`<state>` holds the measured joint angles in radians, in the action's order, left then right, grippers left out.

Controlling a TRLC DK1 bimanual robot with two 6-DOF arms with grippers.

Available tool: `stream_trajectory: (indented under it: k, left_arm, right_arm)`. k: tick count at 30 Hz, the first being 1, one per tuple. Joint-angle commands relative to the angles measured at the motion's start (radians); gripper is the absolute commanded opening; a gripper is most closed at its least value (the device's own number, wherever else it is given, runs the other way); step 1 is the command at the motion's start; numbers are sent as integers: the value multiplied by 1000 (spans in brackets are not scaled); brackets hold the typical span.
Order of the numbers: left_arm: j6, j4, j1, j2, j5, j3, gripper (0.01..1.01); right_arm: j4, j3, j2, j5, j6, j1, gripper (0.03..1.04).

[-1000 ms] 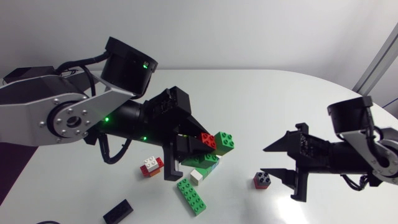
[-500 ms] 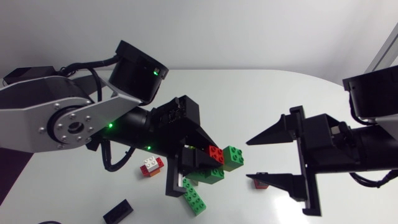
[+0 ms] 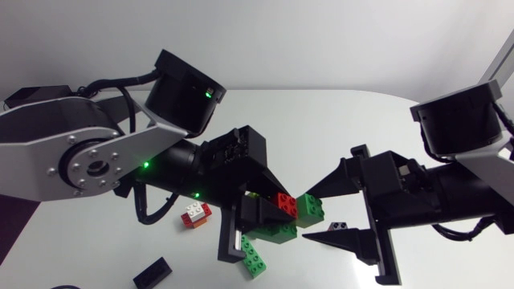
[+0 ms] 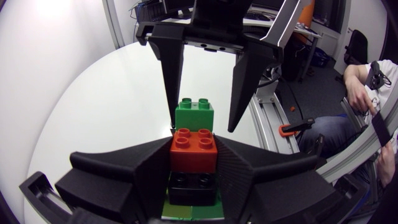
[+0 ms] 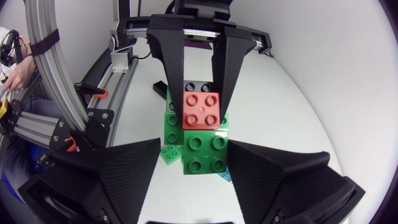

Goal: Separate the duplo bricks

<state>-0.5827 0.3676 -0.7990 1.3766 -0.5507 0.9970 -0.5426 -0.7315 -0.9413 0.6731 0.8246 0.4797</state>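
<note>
Head view: the stack of duplo bricks point(image 3: 291, 213) sits mid-table, apparently lifted clear of the table point(image 3: 321, 128), with its long axis running from my left arm toward my right.
Stack order, left wrist view: green and olive bricks are deepest, then the black brick point(image 4: 193, 186), then the red brick point(image 4: 193, 148), then the green end brick point(image 4: 194, 114) jutting past the fingertips.
Left gripper point(image 4: 194, 168): clamped on the stack, with both fingers pressing the black and red bricks from opposite sides.
Right gripper point(image 5: 194, 155): fingers spread wide and holding nothing. One tip stands on each side of the green end brick, seemingly just short of contact.
Key relation: the green end brick lies straight ahead of the right gripper, in the gap between its tips, so the right arm is the one placed to take it.
Likely next: close on the green end brick and pull it off.
Around: a red-and-white brick point(image 3: 194, 214) and a long green brick point(image 3: 253, 257) lie loose under the left arm.
</note>
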Motion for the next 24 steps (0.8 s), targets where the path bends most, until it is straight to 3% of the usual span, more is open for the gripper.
stream_trajectory:
  k: [1, 9, 10, 24]
  left_arm:
    - [9, 2, -8, -11, -14, 34, 195]
    - [9, 8, -9, -25, -18, 37, 197]
    - [9, 8, -9, -25, -20, 37, 197]
    - [0, 37, 58, -31, -81, 15, 200]
  right_arm:
    - [12, 0, -19, -4, -19, 13, 562]
    - [12, 17, -31, -4, -8, 33, 95]
    - [13, 18, -34, -4, -5, 33, 72]
    - [-10, 14, 64, -76, 13, 30, 51]
